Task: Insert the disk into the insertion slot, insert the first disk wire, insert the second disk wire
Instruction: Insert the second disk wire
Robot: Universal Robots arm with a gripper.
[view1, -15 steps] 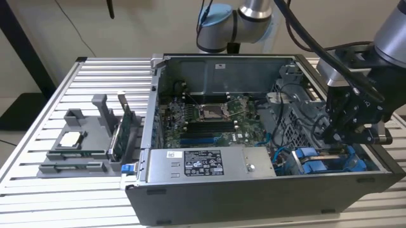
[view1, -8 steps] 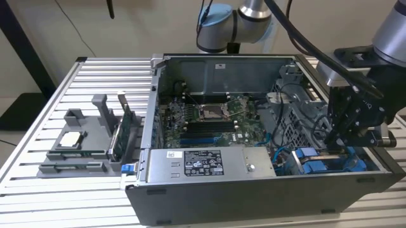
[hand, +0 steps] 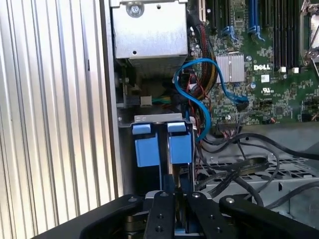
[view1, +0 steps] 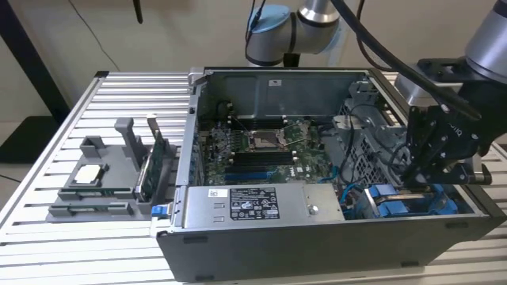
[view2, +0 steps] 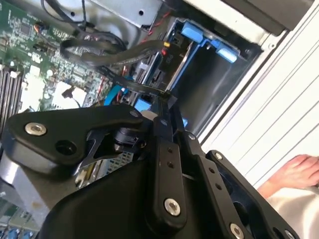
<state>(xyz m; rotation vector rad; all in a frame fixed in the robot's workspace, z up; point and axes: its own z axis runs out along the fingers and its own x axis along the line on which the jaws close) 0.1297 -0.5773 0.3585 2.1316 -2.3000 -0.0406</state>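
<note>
While the open computer case (view1: 262,178) sits on the counter (view1: 95,119), the gripper (view1: 420,178), fingers together, hangs over the insertion slot (hand: 162,144).

A white sticker with black print (view1: 253,205) is sitting on the silver metal power-supply box (view1: 313,209); its lines are too fine to make out. In the first wrist view, white lettering (hand: 262,67) and a small white label (hand: 264,78) are showing on the green motherboard (hand: 279,97).
</note>
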